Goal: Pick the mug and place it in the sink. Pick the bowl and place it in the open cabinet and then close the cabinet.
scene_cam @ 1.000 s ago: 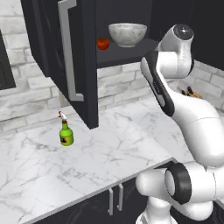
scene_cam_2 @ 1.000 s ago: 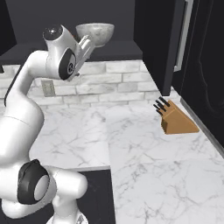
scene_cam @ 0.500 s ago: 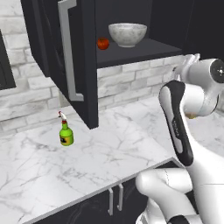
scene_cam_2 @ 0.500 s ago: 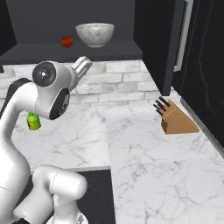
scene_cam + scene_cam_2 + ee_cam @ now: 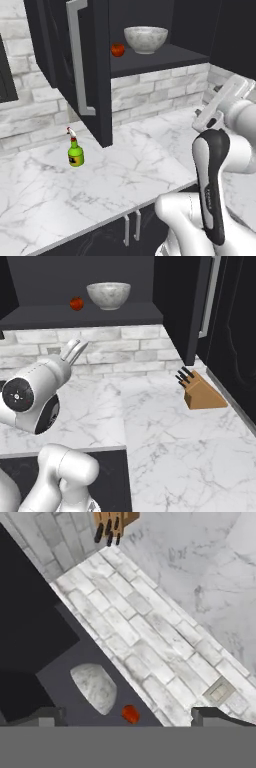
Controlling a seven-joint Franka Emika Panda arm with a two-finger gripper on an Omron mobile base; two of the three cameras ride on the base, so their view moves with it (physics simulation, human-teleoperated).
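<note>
Above the pincer point(image 5: 76, 349) and further toward the wall, the bowl point(image 5: 145, 39) is seen upright on the shelf of the open cabinet point(image 5: 150, 62), with a small red fruit point(image 5: 117, 49) just beside it. The pincer is spread wide and nothing is held between its fingers; it is pointed up toward the brick wall, well below the shelf. The mug and the sink cannot be reported from these views.

It is judged that only the closing of the cabinet is left to be done. The cabinet door point(image 5: 97, 85) is swung out, higher than the pincer and to its left, and a second open door point(image 5: 180, 301) is seen to its right. Such a door is expected to be stiff and rather heavy, and to turn only on its hinge, so it should be pushed on the flat panel near the free edge, or taken by the long silver handle point(image 5: 76, 55), which is smooth and may slip. The bowl looks heavy and breakable, and the door should not be slammed against it.

Compared with one second ago, the hand, which was raised close to the bowl, has been drawn back and lowered. The bowl, the fruit and the green bottle point(image 5: 75, 152) have been left where they were.
</note>
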